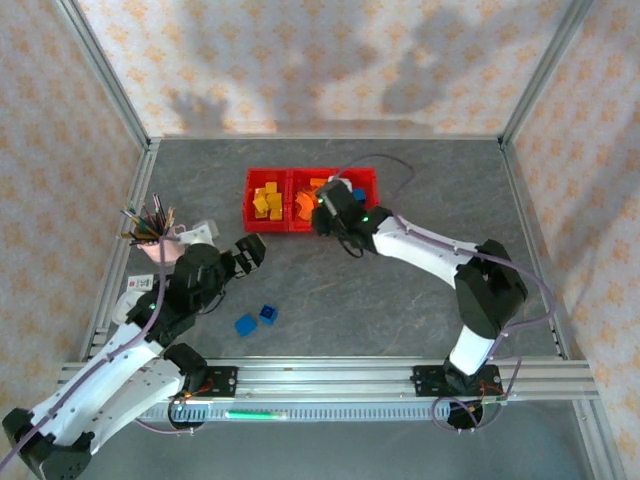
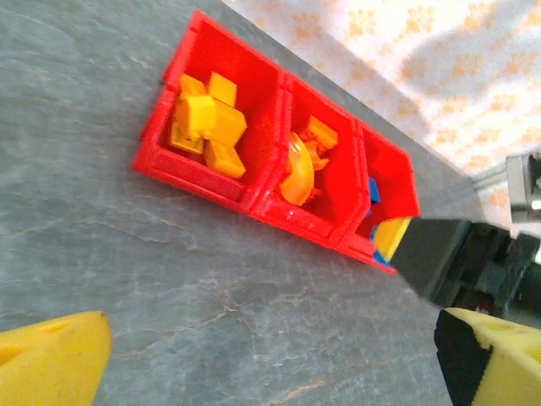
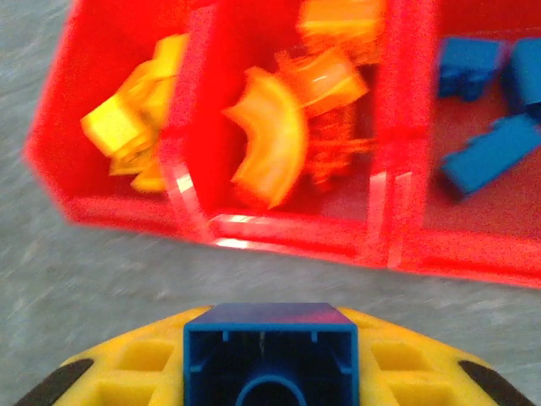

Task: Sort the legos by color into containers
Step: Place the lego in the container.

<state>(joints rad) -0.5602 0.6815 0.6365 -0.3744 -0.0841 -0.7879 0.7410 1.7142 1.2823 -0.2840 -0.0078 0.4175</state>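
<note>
The right gripper point(image 1: 333, 213), clamped on a blue brick point(image 3: 269, 353), hangs just short of the bins point(image 3: 279, 230), facing the middle one, so a release here could drop it outside or among orange pieces point(image 3: 270, 144); the left gripper point(image 2: 270, 359) has its fingers point(image 2: 51, 359) apart, empty.

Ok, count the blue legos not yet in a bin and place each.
3. Two lie close together on the table: one blue brick, a second brick. The third brick is clamped in the right gripper, short of the containers. Arms may hide others.
</note>
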